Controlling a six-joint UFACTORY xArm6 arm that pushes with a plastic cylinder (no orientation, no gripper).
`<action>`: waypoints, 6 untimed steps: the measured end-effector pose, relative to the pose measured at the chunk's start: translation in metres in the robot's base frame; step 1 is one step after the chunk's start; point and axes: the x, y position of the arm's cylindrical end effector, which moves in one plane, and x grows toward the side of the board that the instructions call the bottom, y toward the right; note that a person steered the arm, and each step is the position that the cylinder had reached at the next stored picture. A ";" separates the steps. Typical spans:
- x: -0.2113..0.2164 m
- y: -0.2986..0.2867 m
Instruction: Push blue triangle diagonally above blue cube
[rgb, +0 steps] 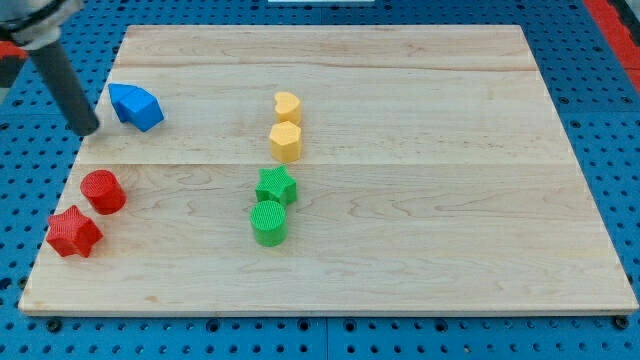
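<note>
Two blue blocks sit pressed together near the board's upper left. The left one looks like the blue triangle (122, 98). The right one looks like the blue cube (146, 111). Where one ends and the other starts is hard to make out. My tip (88, 130) is on the board's left edge, just left of and slightly below the blue pair, with a small gap to the triangle. The dark rod slants up to the view's top left corner.
A red cylinder (103, 191) and a red star (73, 232) lie at the lower left. A yellow heart (287, 105) and a yellow hexagon (285, 141) stand mid-board above a green star (276, 186) and a green cylinder (268, 222). The wooden board (450, 180) lies on blue pegboard.
</note>
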 end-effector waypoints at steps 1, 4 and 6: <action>-0.022 0.011; -0.072 0.153; -0.035 0.181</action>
